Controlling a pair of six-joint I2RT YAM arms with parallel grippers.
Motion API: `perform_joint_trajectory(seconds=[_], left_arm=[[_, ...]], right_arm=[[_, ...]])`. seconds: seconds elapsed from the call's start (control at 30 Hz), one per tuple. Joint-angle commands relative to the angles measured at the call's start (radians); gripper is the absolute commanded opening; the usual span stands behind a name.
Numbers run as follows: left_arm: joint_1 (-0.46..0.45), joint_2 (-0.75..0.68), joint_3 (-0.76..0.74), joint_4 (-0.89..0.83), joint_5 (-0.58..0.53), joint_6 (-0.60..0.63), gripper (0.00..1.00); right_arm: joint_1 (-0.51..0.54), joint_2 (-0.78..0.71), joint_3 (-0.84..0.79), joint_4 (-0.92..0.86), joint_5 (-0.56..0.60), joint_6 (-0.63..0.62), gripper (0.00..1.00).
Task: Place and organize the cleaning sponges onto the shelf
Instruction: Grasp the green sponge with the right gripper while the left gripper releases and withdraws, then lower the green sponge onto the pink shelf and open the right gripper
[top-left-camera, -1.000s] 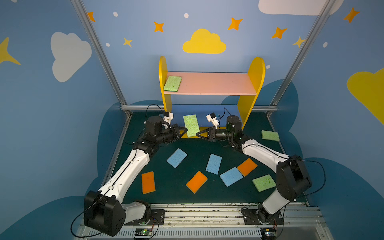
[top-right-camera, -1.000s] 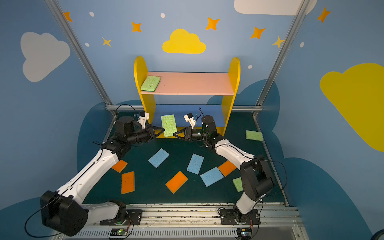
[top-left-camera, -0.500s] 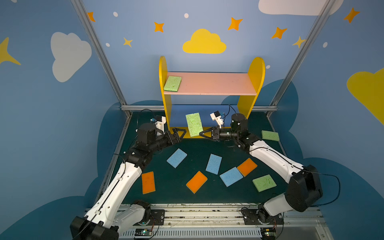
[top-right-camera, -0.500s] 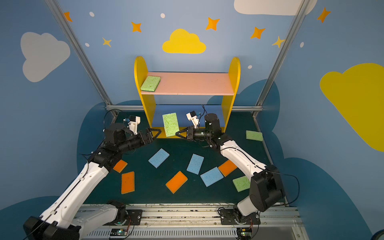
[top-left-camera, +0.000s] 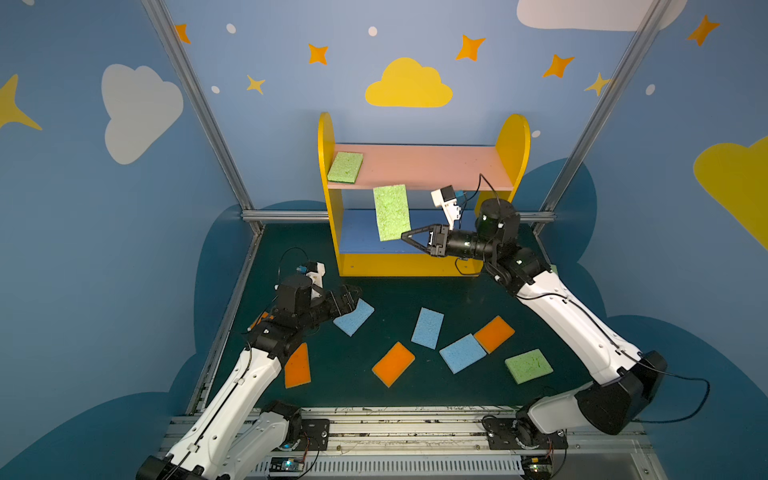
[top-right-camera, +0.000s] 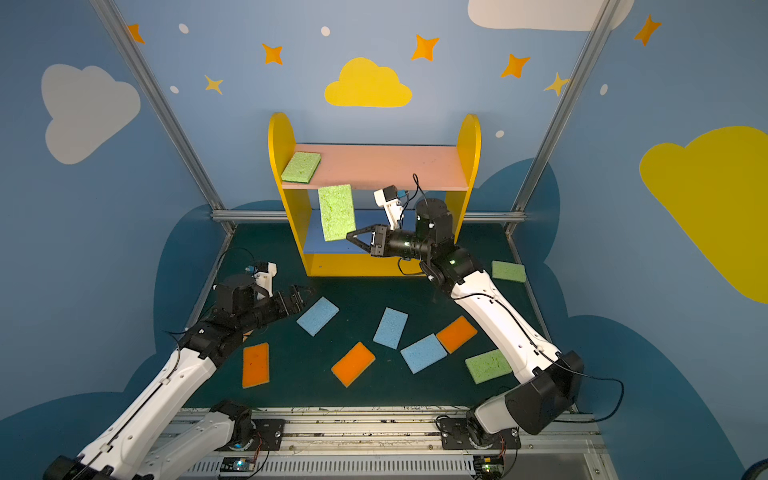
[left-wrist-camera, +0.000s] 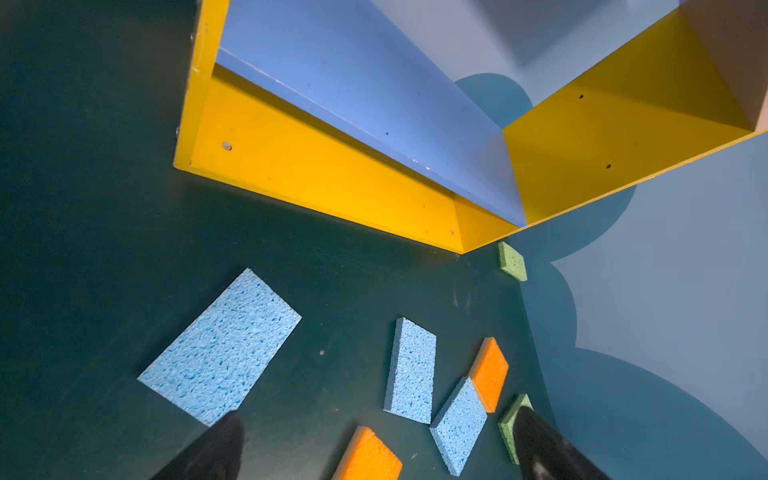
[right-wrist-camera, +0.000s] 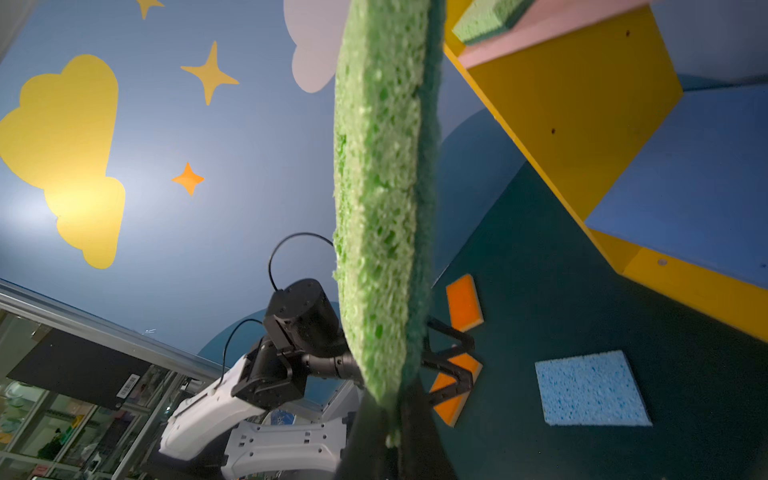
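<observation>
Sponge placement looked to be the step in hand: the held green sponge (top-left-camera: 391, 212) hung nearly upright in front of the shelf (top-left-camera: 513, 137), its top edge about level with the front lip of the pink board (top-left-camera: 428, 166) and its lower corner pinched in the right end effector (top-left-camera: 405, 237), whose jaws were closed narrow on it. A second green sponge (top-left-camera: 345, 167) already lay flat at the left end of the pink board. To place it well, the pad probably needed lifting clear of that lip, turning from upright to flat, and setting down just beside the one already there with edges parallel, so that colours grouped. A corner grip on soft foam could let it sag or swing, so a slow wrist roll and a low release seemed wise. The right arm reached forward from its base, forearm rising toward the shelf, wrist roughly level and pointing left across the shelf front. The left end effector (top-right-camera: 303, 293) stood wide and empty, low over the tabletop (top-left-camera: 390, 299), just beside a light blue sponge (top-left-camera: 354, 316), its arm stretched forward with the elbow bent.
</observation>
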Motion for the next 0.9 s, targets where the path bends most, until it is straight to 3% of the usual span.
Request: perform_joint_trajectory(seconds=[0.0,0.2,0.43,0.63,0.87], left_arm=[[-0.003,-0.012,-0.054,0.047,-0.026,0.009,0.99],[-0.019,-0.051,-0.170,0.140,-0.080,-0.010,0.99],[-0.027,-0.039,-0.196,0.142,-0.083,0.012,0.99],[-0.025,-0.026,-0.195,0.150,-0.071,0.023,0.99],[-0.026,0.001,-0.191,0.165,-0.063,0.026,0.99]], right_arm=[[-0.011,0.095,0.139,-0.083,0.036,-0.024,0.00],[-0.027,0.317,0.461,-0.185,0.056,-0.022,0.00],[-0.051,0.564,0.794,-0.250,0.048,0.036,0.00],[-0.063,0.683,0.945,-0.244,0.055,0.090,0.00],[-0.075,0.714,0.951,-0.191,0.068,0.124,0.00]])
